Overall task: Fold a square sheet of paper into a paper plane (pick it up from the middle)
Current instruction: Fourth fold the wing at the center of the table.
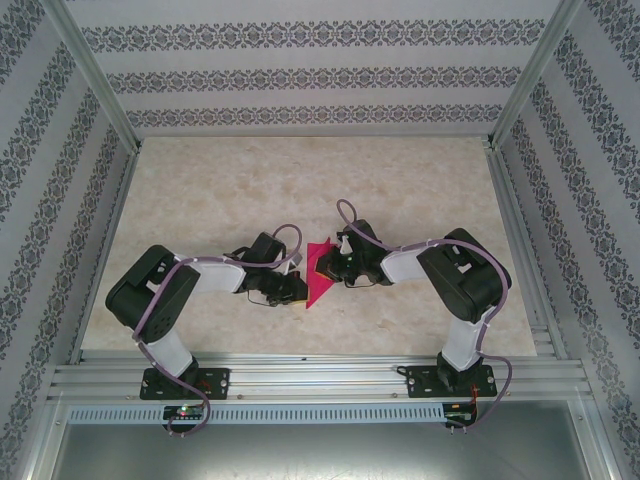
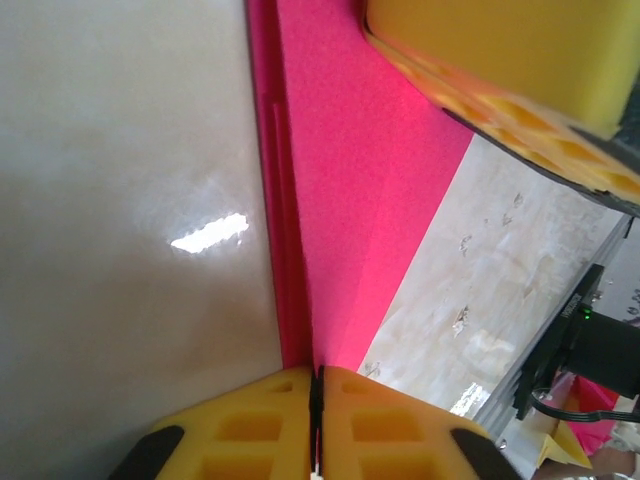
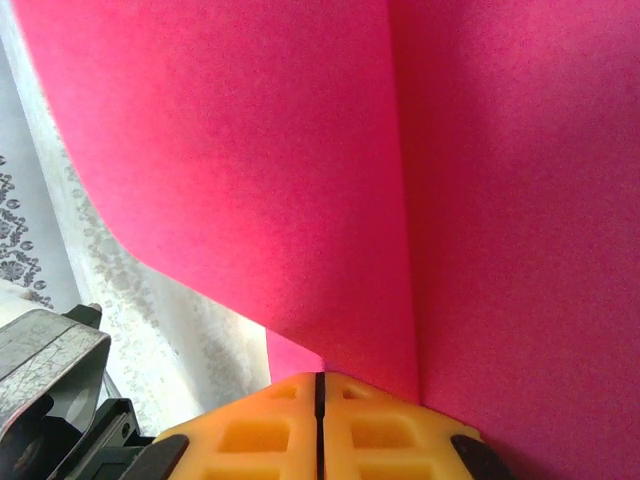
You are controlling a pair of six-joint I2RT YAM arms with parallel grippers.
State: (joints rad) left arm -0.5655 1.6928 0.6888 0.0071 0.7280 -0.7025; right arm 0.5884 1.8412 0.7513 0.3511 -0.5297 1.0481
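The magenta-pink sheet of paper point(image 1: 318, 285) is folded into a pointed shape and held between the two arms on the middle of the table, its sharp tip toward the near edge. My left gripper point(image 1: 301, 283) pinches its left side. In the left wrist view the yellow jaws point(image 2: 316, 376) stand almost together with the paper's fold point(image 2: 350, 200) running straight into the thin slit between them. My right gripper point(image 1: 336, 266) holds the other side. In the right wrist view its jaws point(image 3: 320, 378) are shut on the paper point(image 3: 300, 150), whose crease runs up from them.
The beige marbled table point(image 1: 400, 180) is bounded by patterned walls and aluminium posts. A slotted metal rail point(image 1: 320, 380) carries both arm bases along the near edge. A yellow finger of the right gripper point(image 2: 500, 60) shows close above the paper in the left wrist view.
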